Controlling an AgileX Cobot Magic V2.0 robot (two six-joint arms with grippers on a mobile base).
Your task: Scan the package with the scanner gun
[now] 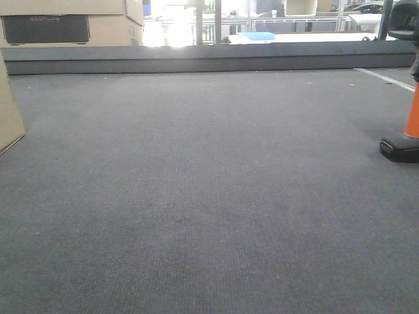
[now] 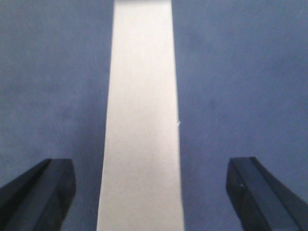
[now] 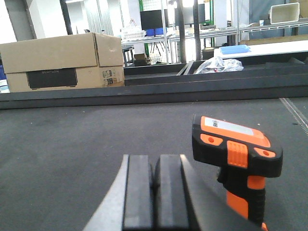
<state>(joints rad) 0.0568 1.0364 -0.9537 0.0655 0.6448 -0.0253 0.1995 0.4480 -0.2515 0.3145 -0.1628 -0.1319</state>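
1. Package (image 2: pixel 142 120): in the left wrist view it shows as a pale, narrow cardboard edge running from top to bottom of the frame, standing on the dark grey carpeted surface (image 1: pixel 209 196). In the front view only a tan corner of it (image 1: pixel 9 114) shows at the far left edge.
2. Left gripper (image 2: pixel 151 192): its two black fingers (image 2: pixel 41 192) are spread wide apart, one on each side of the package edge, with clear gaps to the cardboard on both sides. It touches nothing.
3. Scanner gun (image 3: pixel 238 168): it stands upright at the right side of the surface, well apart from the package. Its black head carries orange buttons and a pale label on top; the orange handle runs down to a black foot (image 1: pixel 399 148) resting on the carpet.
4. Right gripper (image 3: pixel 154 192): its two black fingers are pressed together with nothing between them. It sits just to the left of the scanner gun, not holding it.
5. Beyond the raised dark ledge (image 1: pixel 209 60) sits a large cardboard box (image 3: pixel 62 62) with a black panel.
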